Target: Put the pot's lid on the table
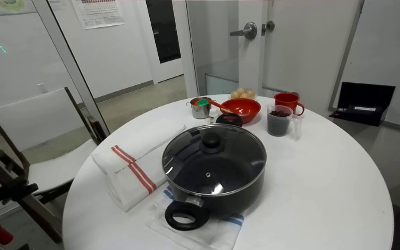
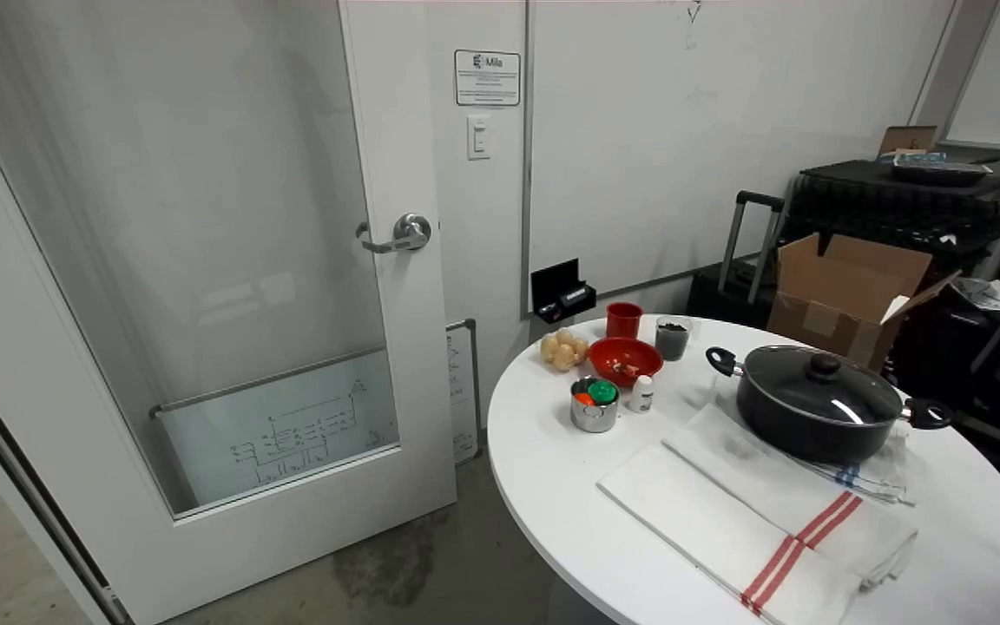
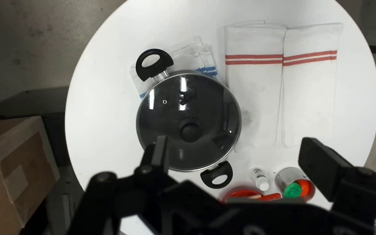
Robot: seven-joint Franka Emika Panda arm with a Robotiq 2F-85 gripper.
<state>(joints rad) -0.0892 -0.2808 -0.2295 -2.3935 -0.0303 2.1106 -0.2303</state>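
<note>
The wide black pot (image 1: 245,201) stands on the round white table (image 1: 325,187), partly over a folded cloth. Its clear glass lid (image 1: 217,159) with black centre knob lies flat on top, its metal rim meeting the pot's rim. The pot (image 2: 791,425), lid (image 2: 865,395) and table (image 2: 543,486) also show in an exterior view. In the wrist view the lid (image 3: 191,104) covers the pot, whose black handle (image 3: 165,61) sticks out, on the table (image 3: 103,107). My gripper (image 3: 235,145) is open and empty, high above the table. Its left finger overlaps the lid's edge. Only one exterior view shows the gripper.
A folded red-striped towel (image 1: 127,173) lies beside the pot. A blue-striped cloth (image 1: 217,232) lies under it. Beyond stand a red bowl (image 1: 250,107), metal cup (image 1: 200,110), white bottle (image 2: 641,395), measuring cup (image 1: 278,125), red mug (image 1: 286,99) and eggs (image 2: 562,350).
</note>
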